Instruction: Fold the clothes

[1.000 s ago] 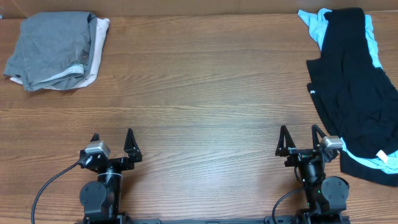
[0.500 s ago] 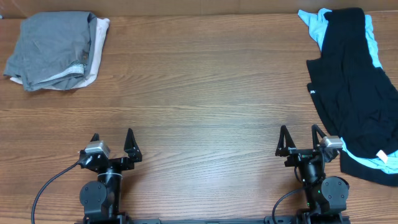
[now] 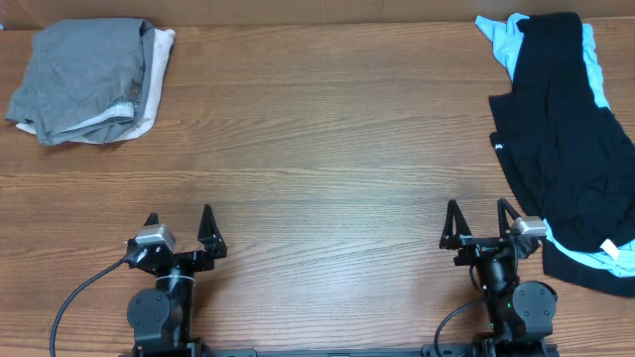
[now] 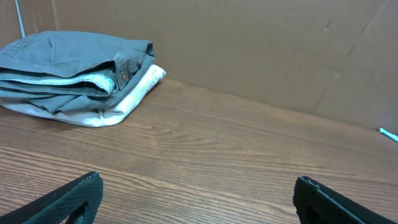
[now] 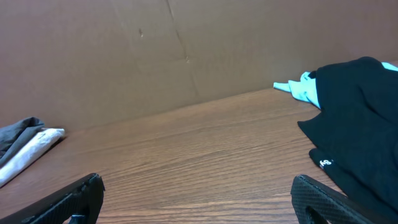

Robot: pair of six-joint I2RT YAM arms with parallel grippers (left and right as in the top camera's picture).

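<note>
A crumpled black T-shirt (image 3: 566, 139) with a small white tag lies at the table's right side, on top of a light-blue garment (image 3: 595, 260). Both show in the right wrist view, black (image 5: 357, 118) and light-blue (image 5: 301, 89). A folded grey garment (image 3: 84, 74) sits on a folded off-white one (image 3: 154, 94) at the far left corner; the left wrist view shows the grey (image 4: 68, 62) and the off-white (image 4: 134, 96). My left gripper (image 3: 180, 230) and right gripper (image 3: 480, 224) rest open and empty near the front edge.
The wooden table (image 3: 317, 159) stretches between the two piles. A brown cardboard wall (image 4: 261, 43) stands along the far edge. A black cable (image 3: 79, 293) runs from the left gripper.
</note>
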